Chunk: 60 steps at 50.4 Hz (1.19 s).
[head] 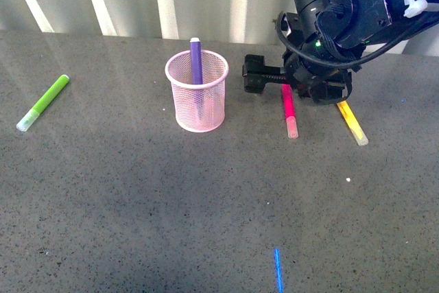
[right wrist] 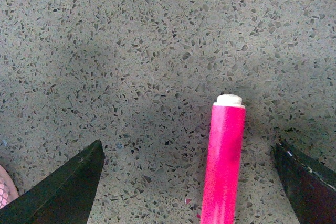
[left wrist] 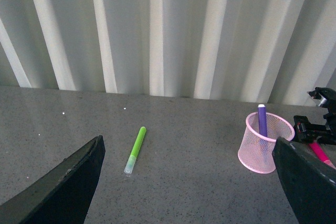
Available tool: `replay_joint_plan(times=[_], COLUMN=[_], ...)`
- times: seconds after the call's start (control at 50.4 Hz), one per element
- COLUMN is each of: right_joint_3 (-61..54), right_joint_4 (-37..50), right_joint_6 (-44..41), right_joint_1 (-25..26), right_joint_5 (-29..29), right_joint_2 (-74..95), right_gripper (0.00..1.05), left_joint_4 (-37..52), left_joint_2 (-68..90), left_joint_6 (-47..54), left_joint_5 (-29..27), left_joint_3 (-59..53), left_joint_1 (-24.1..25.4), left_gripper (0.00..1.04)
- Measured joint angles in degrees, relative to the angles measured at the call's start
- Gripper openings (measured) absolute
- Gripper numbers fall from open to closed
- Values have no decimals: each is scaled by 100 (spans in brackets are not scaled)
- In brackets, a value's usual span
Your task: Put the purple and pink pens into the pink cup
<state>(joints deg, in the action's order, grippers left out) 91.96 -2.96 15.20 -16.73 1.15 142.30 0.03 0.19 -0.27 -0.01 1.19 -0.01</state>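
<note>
Pink pen [head: 289, 111] is laid flat on the speckled table [head: 171, 204], just right of the cup [head: 206, 111]; the purple pen [head: 196, 60] is already stood inside. R gripper [right wrist: 187, 144] is held over the pink pen, jaws wide, empty; L gripper [left wrist: 187, 140] is also open and empty, but well away from the pen. The barrel should be centred btwn the jaws and gripped squarely: smooth, round, prob. prone to roll. The cup is made of open wire mesh w/ a rolled rim.

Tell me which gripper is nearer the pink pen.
Right. The right gripper hangs directly over the pink pen, its open fingers on either side of the barrel. The left gripper is well away, on the far side of the pink cup from the pen.
</note>
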Motion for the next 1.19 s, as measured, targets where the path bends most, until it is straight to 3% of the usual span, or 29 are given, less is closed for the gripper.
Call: replay_joint_plan(times=[0.119,0.477,0.556,0.854,1.072,1.192], right_joint_3=[0,-42,-46,-498,-1506,-2218], right_joint_4=[20,144,160,804,2881,4647], right_joint_6=[-4,31,59,280,157,-374], right_joint_1=[24,186,188,249,221,-15], right_joint_5=[-70,-87,-70,-210,-494,-170], right_joint_2=[17,35,35,-308,-1773,-2586], right_gripper=[88,21,13,11,11,11], left_joint_4=[0,0,0,0,0,0], left_joint_2=[0,0,0,0,0,0], left_joint_6=[0,0,0,0,0,0], left_joint_5=[-2,0,0,0,0,0], left_joint_3=[0,0,0,0,0,0], left_joint_1=[0,0,0,0,0,0], left_gripper=[98,98,98,98,98,98])
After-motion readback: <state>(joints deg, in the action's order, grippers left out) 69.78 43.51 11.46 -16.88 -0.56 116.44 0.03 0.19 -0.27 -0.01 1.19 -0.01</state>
